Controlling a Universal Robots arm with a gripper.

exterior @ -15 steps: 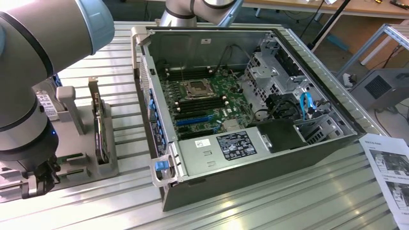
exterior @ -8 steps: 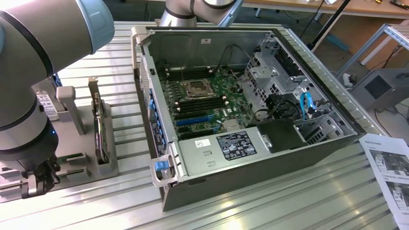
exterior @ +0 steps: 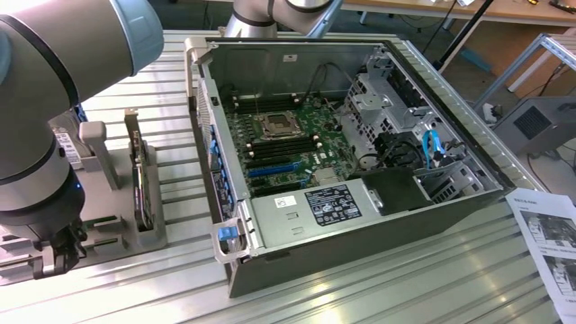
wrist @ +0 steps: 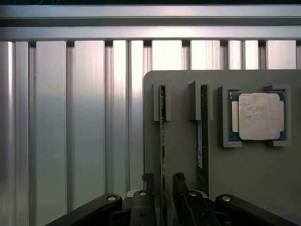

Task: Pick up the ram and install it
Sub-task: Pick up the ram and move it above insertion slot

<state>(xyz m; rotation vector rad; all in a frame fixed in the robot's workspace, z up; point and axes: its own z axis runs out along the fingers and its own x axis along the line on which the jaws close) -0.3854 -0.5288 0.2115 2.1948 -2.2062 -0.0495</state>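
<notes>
Ribbed metal desk [wrist: 84,117] beneath grey holder [wrist: 181,150]; pincer [wrist: 163,181] apart, straddling edge-on ram [wrist: 162,132], second green stick [wrist: 203,141] and silver processor [wrist: 261,116] alongside.

This is a robotics lab or workshop. A bench [exterior: 378,297] of ribbed aluminium slats carries an opened computer case [exterior: 360,236] with its motherboard [exterior: 288,142] bare. A robot arm [exterior: 45,101] stands at nine o'clock, a printed sheet [exterior: 551,250] lies at four o'clock, and a wooden desk [exterior: 432,8] stands between one and two.
</notes>
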